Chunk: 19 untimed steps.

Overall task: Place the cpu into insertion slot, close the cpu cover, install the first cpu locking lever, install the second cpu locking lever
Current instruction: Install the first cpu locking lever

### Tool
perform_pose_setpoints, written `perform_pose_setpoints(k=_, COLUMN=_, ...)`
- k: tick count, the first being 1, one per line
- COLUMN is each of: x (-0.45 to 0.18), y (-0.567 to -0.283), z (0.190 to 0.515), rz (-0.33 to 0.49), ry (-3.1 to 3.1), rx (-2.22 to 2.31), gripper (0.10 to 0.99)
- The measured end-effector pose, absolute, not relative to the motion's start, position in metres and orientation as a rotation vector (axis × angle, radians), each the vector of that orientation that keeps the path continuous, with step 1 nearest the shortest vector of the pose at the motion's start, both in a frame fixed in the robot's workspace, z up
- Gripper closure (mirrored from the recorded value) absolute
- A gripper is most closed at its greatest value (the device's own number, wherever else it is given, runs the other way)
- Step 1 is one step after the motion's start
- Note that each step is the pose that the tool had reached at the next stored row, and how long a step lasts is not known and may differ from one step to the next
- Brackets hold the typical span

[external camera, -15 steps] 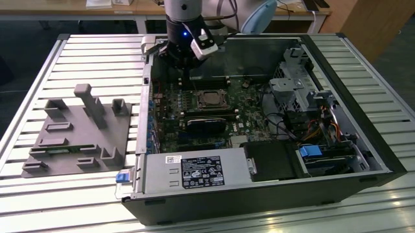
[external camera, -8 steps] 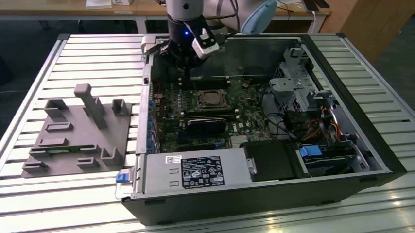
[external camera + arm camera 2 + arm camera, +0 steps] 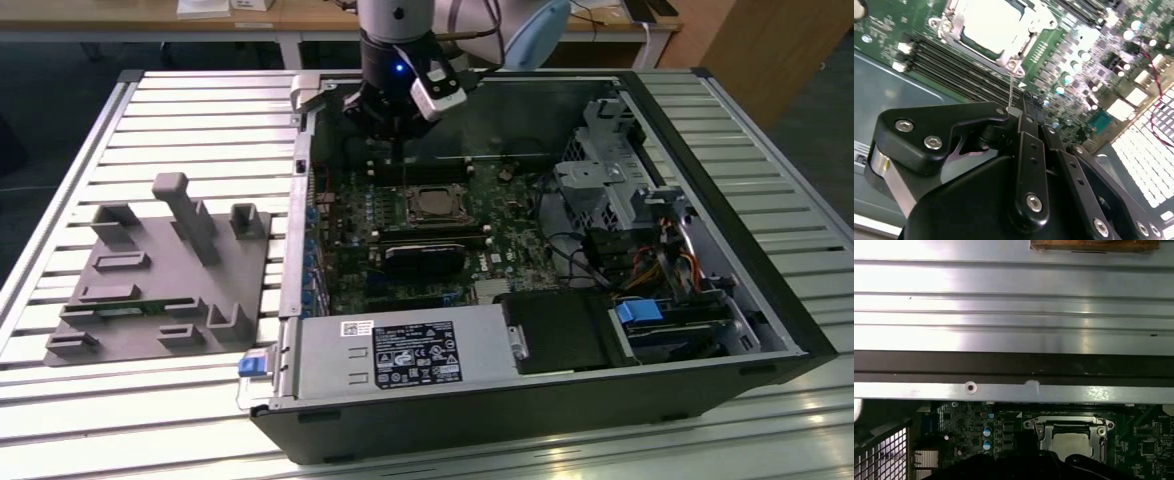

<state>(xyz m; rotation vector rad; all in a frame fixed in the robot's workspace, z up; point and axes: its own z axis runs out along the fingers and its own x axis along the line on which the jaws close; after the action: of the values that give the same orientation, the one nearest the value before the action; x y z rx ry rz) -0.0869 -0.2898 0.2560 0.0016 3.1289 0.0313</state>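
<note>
The cpu [image 3: 434, 205] lies in the insertion slot on the green board inside the open computer case. Its pale metal top [image 3: 988, 22] shows through the window of the silvery cpu cover [image 3: 1005, 57], which lies flat over it; both wrist views show this, with the cover frame [image 3: 1043, 432] around the chip [image 3: 1070, 442]. A thin wire locking lever [image 3: 1011, 87] rises from the socket's corner to my fingertips. My gripper [image 3: 1026, 109] is shut, with the lever's end against one fingertip. In the exterior view the gripper [image 3: 391, 135] hangs just behind the socket.
Long black memory slots [image 3: 954, 65] run beside the socket. A glossy black block [image 3: 427, 255] sits in front of it. A drive cage [image 3: 601, 180] and cables fill the case's right in the exterior view. A grey fixture [image 3: 160, 270] stands on the slatted table.
</note>
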Motion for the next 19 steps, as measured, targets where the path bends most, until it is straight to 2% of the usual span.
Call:
perform_pose_setpoints(k=11, x=-0.067, y=-0.289, z=0.254, rz=0.032, ry=3.129, rx=0.002, gripper=0.98)
perform_pose_setpoints(k=14, x=-0.067, y=-0.289, z=0.253, rz=0.081, ry=3.128, rx=0.002, gripper=0.98)
perform_pose_setpoints(k=19, x=-0.067, y=-0.289, z=0.249, rz=0.085, ry=3.122, rx=-0.015, gripper=0.98)
